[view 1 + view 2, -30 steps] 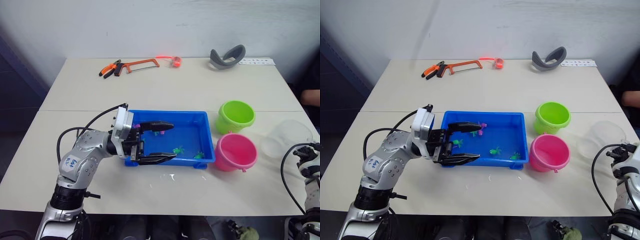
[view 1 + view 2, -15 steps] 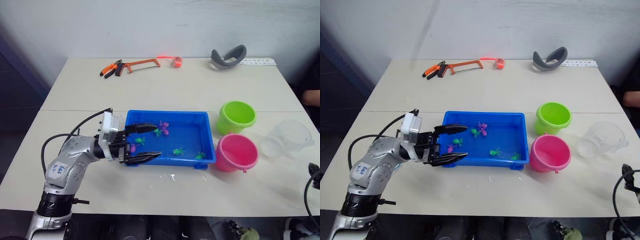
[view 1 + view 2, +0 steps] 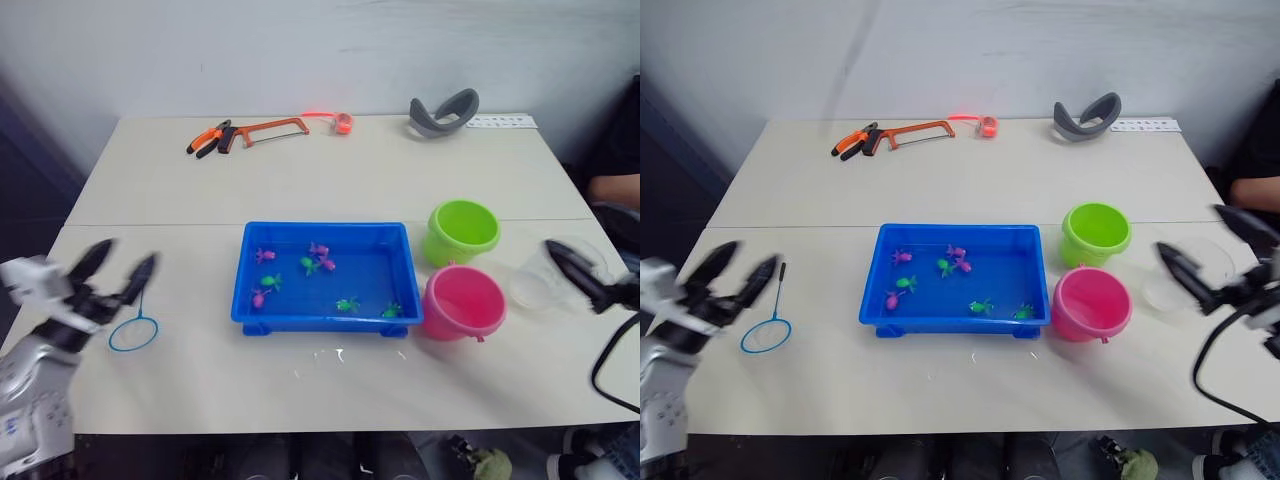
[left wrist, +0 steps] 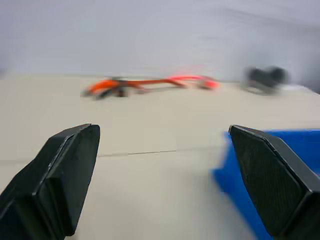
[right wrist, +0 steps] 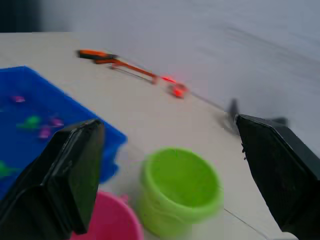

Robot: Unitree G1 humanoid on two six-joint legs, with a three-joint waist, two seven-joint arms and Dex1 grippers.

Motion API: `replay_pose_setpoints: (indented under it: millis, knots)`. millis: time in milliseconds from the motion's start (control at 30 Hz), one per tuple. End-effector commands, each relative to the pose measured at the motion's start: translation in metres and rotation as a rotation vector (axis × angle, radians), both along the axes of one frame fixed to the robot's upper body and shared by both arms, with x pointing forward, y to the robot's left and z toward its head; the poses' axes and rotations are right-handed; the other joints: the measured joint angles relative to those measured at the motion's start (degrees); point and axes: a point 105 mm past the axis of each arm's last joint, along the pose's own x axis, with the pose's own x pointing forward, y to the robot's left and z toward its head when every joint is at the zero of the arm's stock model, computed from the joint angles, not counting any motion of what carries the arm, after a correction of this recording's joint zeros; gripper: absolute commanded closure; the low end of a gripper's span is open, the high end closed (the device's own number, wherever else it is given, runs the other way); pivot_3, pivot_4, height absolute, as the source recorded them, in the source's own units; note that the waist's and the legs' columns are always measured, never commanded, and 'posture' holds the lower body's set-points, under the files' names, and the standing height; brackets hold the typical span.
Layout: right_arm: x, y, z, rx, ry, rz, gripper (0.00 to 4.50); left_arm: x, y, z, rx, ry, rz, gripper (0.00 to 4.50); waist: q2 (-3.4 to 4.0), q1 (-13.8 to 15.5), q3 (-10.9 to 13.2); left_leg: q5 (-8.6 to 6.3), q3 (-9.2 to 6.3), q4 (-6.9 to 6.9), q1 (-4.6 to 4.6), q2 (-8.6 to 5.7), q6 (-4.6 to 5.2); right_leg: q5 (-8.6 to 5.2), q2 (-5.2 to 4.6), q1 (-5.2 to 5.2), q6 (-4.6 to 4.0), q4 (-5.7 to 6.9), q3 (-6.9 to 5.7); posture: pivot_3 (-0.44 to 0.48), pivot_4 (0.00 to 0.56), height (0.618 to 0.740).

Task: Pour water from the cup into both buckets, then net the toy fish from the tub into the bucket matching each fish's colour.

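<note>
The blue tub [image 3: 250, 310] sits mid-table with several pink and green toy fish [image 3: 318, 262] in its water. To its right stand the green bucket [image 3: 462, 230] and, nearer me, the pink bucket [image 3: 463, 300]. The clear cup [image 3: 1165, 292] stands further right, upright, I think. My right gripper [image 3: 1212, 247] hovers open over the cup, holding nothing. The net [image 3: 133, 333] lies on the table left of the tub. My left gripper [image 3: 112, 268] hangs open just above and left of the net, apart from it.
A hacksaw [image 3: 270, 128], pliers [image 3: 208, 140] and a red roll [image 3: 343, 123] lie along the far edge, with a grey headset [image 3: 440, 112] and a white strip [image 3: 500, 122]. A person's arm [image 3: 612, 188] shows at the right edge. Water drops [image 3: 338, 354] lie before the tub.
My left gripper has pulled back from the tub to the table's left side, near the net. My right gripper has risen into view over the cup.
</note>
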Motion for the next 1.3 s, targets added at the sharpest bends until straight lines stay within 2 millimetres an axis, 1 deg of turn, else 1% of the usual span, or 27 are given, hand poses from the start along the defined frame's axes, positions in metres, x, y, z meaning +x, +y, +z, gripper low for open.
replay_pose_setpoints:
  millis: [33,67,133,167,200,233,300,367,467,533,600,633,667,733,767,800,867,933,967,1033,1100,1167,1200,1300]
  knots:
    - [-0.007,0.041,-0.007,-0.077,-0.025,0.211,0.06,-0.027,0.033,-0.009,-0.047,0.034,0.180,0.00,-0.07,0.6,0.0,-0.03,-0.03,0.01,-0.04,-0.06,0.04,0.00,-0.08,0.00,0.00,-0.02,-0.05,0.000,0.150,0.740]
    - [-0.008,0.054,-0.009,-0.072,-0.034,0.267,0.06,-0.038,0.042,-0.018,-0.054,0.069,0.224,0.00,-0.10,0.7,0.0,-0.07,-0.01,0.03,-0.04,-0.07,0.09,0.00,-0.16,0.00,0.01,-0.05,-0.08,0.000,0.150,0.740]
    - [-0.010,0.072,-0.014,-0.073,-0.053,0.352,0.06,-0.055,0.054,-0.032,-0.075,0.131,0.298,0.00,-0.15,1.0,0.0,-0.12,0.02,0.06,-0.03,-0.17,0.16,0.00,-0.31,0.02,0.01,-0.07,-0.14,0.000,0.150,0.740]
    - [-0.012,0.079,-0.017,-0.079,-0.060,0.385,0.06,-0.062,0.059,-0.037,-0.086,0.156,0.328,0.00,-0.23,1.1,0.0,-0.14,0.02,0.07,-0.04,-0.22,0.19,0.00,-0.38,0.02,0.02,-0.07,-0.16,0.000,0.150,0.740]
    - [-0.017,0.086,-0.023,-0.107,-0.065,0.431,0.06,-0.070,0.060,-0.043,-0.076,0.191,0.348,0.00,-0.29,1.2,0.0,-0.16,0.02,0.07,-0.03,-0.24,0.21,0.00,-0.41,0.02,0.02,-0.14,-0.17,0.000,0.150,0.740]
    - [-0.020,0.091,-0.028,-0.127,-0.069,0.462,0.06,-0.075,0.061,-0.048,-0.068,0.214,0.359,0.00,-0.37,1.3,0.0,-0.19,0.01,0.08,-0.04,-0.26,0.23,0.00,-0.45,0.01,0.02,-0.25,-0.19,0.000,0.150,0.740]
    - [-0.027,0.096,-0.034,-0.147,-0.099,0.504,0.06,-0.089,0.065,-0.064,-0.041,0.306,0.398,0.00,-0.50,1.4,-0.1,-0.27,-0.02,0.07,-0.03,-0.29,0.22,0.00,-0.51,0.03,0.02,-0.31,-0.21,0.000,0.150,0.740]
    - [-0.030,0.099,-0.037,-0.119,-0.112,0.508,0.06,-0.102,0.069,-0.080,-0.014,0.412,0.440,0.00,-0.54,1.3,-0.1,-0.31,-0.02,0.06,-0.02,-0.30,0.22,0.00,-0.53,0.05,0.02,-0.34,-0.21,0.000,0.150,0.740]
    - [-0.037,0.104,-0.047,-0.112,-0.086,0.542,0.06,-0.103,0.066,-0.082,-0.006,0.443,0.445,0.00,-0.58,1.4,-0.1,-0.39,-0.02,0.06,-0.01,-0.30,0.10,0.00,-0.55,0.04,0.02,-0.33,-0.21,0.000,0.150,0.740]
    - [-0.040,0.104,-0.051,-0.107,-0.070,0.545,0.06,-0.094,0.060,-0.077,-0.040,0.436,0.431,0.00,-0.60,1.4,-0.1,-0.44,-0.03,0.06,-0.01,-0.30,0.01,0.00,-0.58,0.02,0.01,-0.32,-0.20,0.000,0.150,0.740]
    - [-0.041,0.104,-0.053,-0.105,-0.060,0.547,0.06,-0.075,0.051,-0.065,-0.061,0.421,0.397,0.00,-0.62,1.4,-0.2,-0.46,-0.05,0.06,-0.01,-0.30,-0.02,0.00,-0.60,0.02,0.01,-0.30,-0.20,0.000,0.150,0.740]
    - [-0.041,0.104,-0.052,-0.096,-0.060,0.543,0.06,-0.064,0.049,-0.060,-0.058,0.439,0.394,0.00,-0.64,1.5,-0.2,-0.45,-0.06,0.06,-0.01,-0.30,-0.02,0.00,-0.62,0.03,0.01,-0.28,-0.20,0.000,0.150,0.740]
    - [-0.039,0.104,-0.046,-0.053,-0.060,0.521,0.06,-0.053,0.045,-0.054,-0.051,0.446,0.388,0.00,-0.66,1.6,-0.2,-0.44,-0.08,0.08,-0.01,-0.31,-0.04,0.00,-0.63,0.02,0.00,-0.23,-0.21,0.000,0.150,0.740]
    - [-0.035,0.105,-0.036,0.007,-0.061,0.507,0.06,-0.031,0.038,-0.049,-0.013,0.525,0.398,0.00,-0.66,1.4,-0.2,-0.40,-0.11,0.08,0.02,-0.31,-0.08,0.00,-0.63,0.02,0.00,-0.16,-0.21,0.000,0.150,0.740]
    - [-0.034,0.106,-0.034,0.021,-0.058,0.508,0.06,-0.025,0.036,-0.048,0.002,0.555,0.401,0.00,-0.66,1.3,-0.2,-0.38,-0.11,0.08,0.02,-0.32,-0.10,0.00,-0.63,0.00,0.00,-0.10,-0.20,0.000,0.150,0.740]
    - [-0.032,0.107,-0.032,0.018,-0.061,0.508,0.06,-0.012,0.028,-0.045,-0.003,0.577,0.389,0.00,-0.65,1.2,-0.2,-0.37,-0.11,0.07,0.05,-0.33,-0.11,0.00,-0.62,0.01,0.00,-0.08,-0.20,0.000,0.150,0.740]
    - [-0.029,0.109,-0.030,0.011,-0.061,0.507,0.06,0.007,0.016,-0.040,-0.013,0.603,0.351,0.00,-0.62,1.0,-0.2,-0.31,-0.07,0.04,0.06,-0.34,0.01,0.00,-0.61,0.00,0.00,-0.08,-0.18,0.000,0.150,0.740]
    - [-0.028,0.110,-0.029,-0.009,-0.066,0.515,0.06,0.025,0.006,-0.046,-0.022,0.698,0.307,0.00,-0.63,1.1,-0.2,-0.25,-0.07,0.03,0.02,-0.34,0.10,0.00,-0.54,-0.03,0.00,0.10,-0.22,0.000,0.150,0.740]
    - [-0.028,0.111,-0.030,-0.018,-0.067,0.520,0.06,0.030,0.003,-0.049,-0.027,0.737,0.300,0.00,-0.63,1.1,-0.2,-0.24,-0.09,0.02,0.00,-0.34,0.09,0.00,-0.51,-0.03,0.00,0.12,-0.27,0.000,0.150,0.740]
    - [-0.028,0.111,-0.030,-0.024,-0.068,0.519,0.06,0.050,0.002,-0.051,-0.021,0.768,0.307,0.00,-0.64,1.2,-0.2,-0.21,-0.04,0.02,0.02,-0.35,0.08,0.00,-0.46,-0.03,0.01,0.15,-0.28,0.000,0.150,0.740]
    - [-0.027,0.111,-0.031,-0.025,-0.068,0.514,0.06,0.063,-0.001,-0.055,-0.006,0.801,0.296,0.00,-0.64,1.2,-0.2,-0.18,-0.03,0.03,-0.02,-0.34,0.08,0.00,-0.39,-0.04,0.01,0.13,-0.31,0.000,0.150,0.740]
    - [-0.028,0.111,-0.031,-0.027,-0.076,0.505,0.06,0.069,-0.006,-0.065,0.018,0.873,0.271,0.00,-0.66,1.2,-0.2,-0.18,0.02,0.04,-0.01,-0.35,0.09,0.00,-0.36,-0.04,0.01,0.13,-0.30,0.000,0.150,0.740]
    - [-0.029,0.112,-0.031,-0.029,-0.078,0.502,0.06,0.071,-0.005,-0.071,0.039,0.916,0.282,0.00,-0.66,1.2,-0.2,-0.18,0.03,0.05,-0.02,-0.35,0.09,0.00,-0.34,-0.04,0.01,0.12,-0.30,0.000,0.150,0.740]
    - [-0.032,0.111,-0.031,-0.028,-0.083,0.487,0.06,0.080,-0.011,-0.077,0.033,0.940,0.279,0.00,-0.69,1.2,-0.2,-0.17,0.04,0.05,-0.02,-0.34,0.08,0.00,-0.33,-0.04,0.02,0.11,-0.29,0.000,0.150,0.740]
